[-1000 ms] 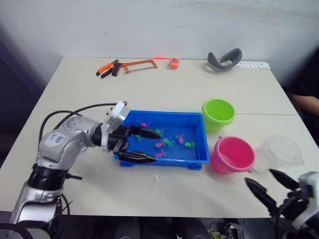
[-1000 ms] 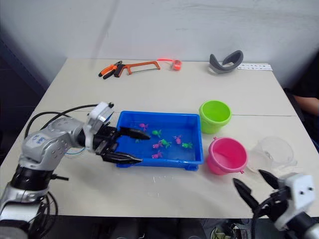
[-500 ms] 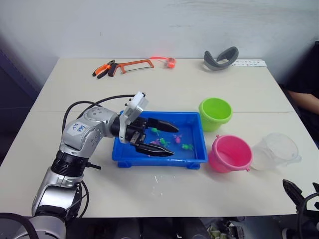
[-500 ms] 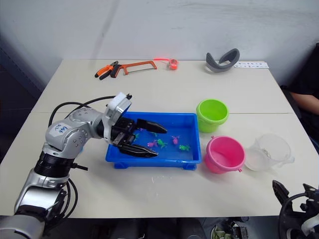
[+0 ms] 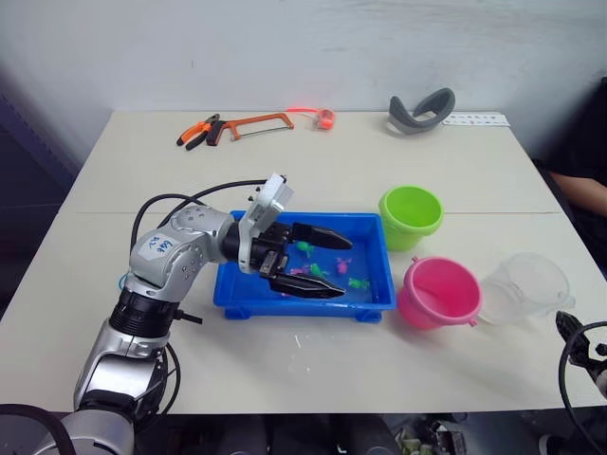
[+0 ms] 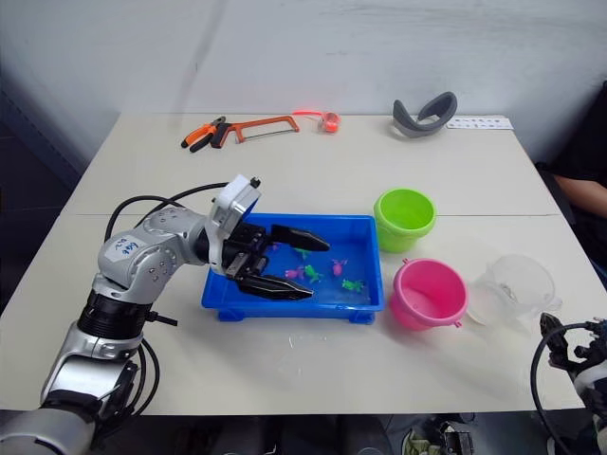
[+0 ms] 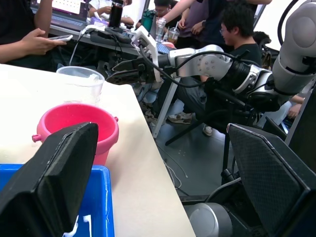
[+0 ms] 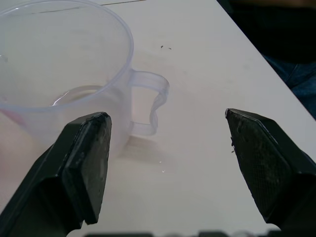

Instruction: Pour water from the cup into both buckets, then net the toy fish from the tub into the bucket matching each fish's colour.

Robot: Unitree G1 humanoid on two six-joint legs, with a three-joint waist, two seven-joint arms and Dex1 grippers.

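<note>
A: Left gripper (image 5: 321, 261)?
B: Over the blue tub (image 5: 370, 301), fingers spread wide, one above the far half, one above the near half. Nothing between them. Small green and pink toy fish (image 5: 358, 281) lie in the water beneath.

A: Buckets?
B: Green bucket (image 5: 412, 217) just beside the tub's far right corner. Pink bucket (image 5: 438, 292) just beside its near right corner. Both upright on the table (image 5: 285, 180).

A: Cup?
B: Clear cup (image 5: 527, 288) upright, just right of the pink bucket, near the table's right edge. In the right wrist view its handle (image 8: 148, 101) sticks out to the right.

A: Right gripper (image 8: 170, 163)?
B: Fingers set wide apart, empty, facing the cup's handle, not touching it.

A: Other items?
B: Orange hacksaw (image 5: 256, 122), pliers (image 5: 197, 132) and a grey curved piece (image 5: 422, 111) along the far edge.
</note>
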